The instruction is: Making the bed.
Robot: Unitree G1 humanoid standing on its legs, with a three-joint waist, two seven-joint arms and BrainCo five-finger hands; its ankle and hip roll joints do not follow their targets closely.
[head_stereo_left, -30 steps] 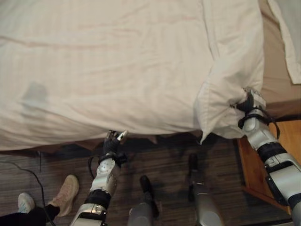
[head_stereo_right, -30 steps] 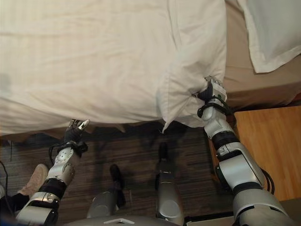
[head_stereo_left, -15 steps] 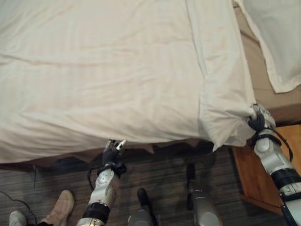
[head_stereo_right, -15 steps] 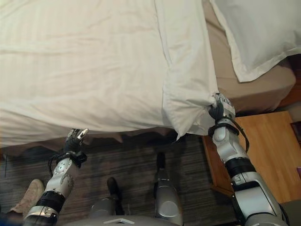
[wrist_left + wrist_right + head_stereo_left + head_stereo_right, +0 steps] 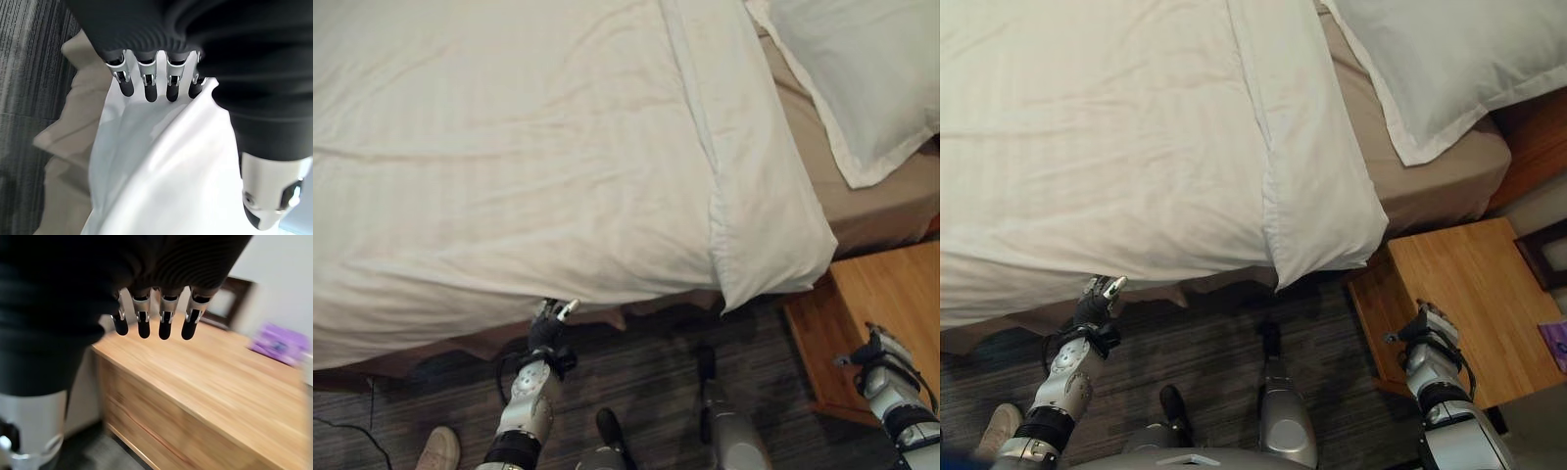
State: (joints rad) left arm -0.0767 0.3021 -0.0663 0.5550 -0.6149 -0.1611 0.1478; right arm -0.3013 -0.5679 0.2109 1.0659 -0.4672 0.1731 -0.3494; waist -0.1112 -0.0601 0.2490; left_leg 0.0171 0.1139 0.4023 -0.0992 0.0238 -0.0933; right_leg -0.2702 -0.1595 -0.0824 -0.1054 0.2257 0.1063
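Note:
A white duvet (image 5: 529, 147) covers the bed, and its near right corner (image 5: 773, 255) hangs free over the bed's edge. My left hand (image 5: 546, 328) is just under the duvet's near hem. In the left wrist view its fingers (image 5: 149, 83) are straight and the thumb (image 5: 271, 196) stands apart, with white cloth (image 5: 171, 166) past them. My right hand (image 5: 1430, 333) hangs low in front of the wooden nightstand (image 5: 1469, 294), away from the duvet. Its fingers (image 5: 164, 318) are relaxed and hold nothing. A white pillow (image 5: 862, 78) lies on the tan sheet (image 5: 862, 201) at the head end.
The nightstand stands close to the bed's right side, with a purple object (image 5: 279, 345) and a dark picture frame (image 5: 230, 301) on or behind it. A person's shoe (image 5: 435, 448) is on the dark carpet at the lower left.
My right hand has let go of the duvet corner and dropped beside the nightstand. The corner now hangs flat over the edge. The camera has shifted; my left hand stays by the hem.

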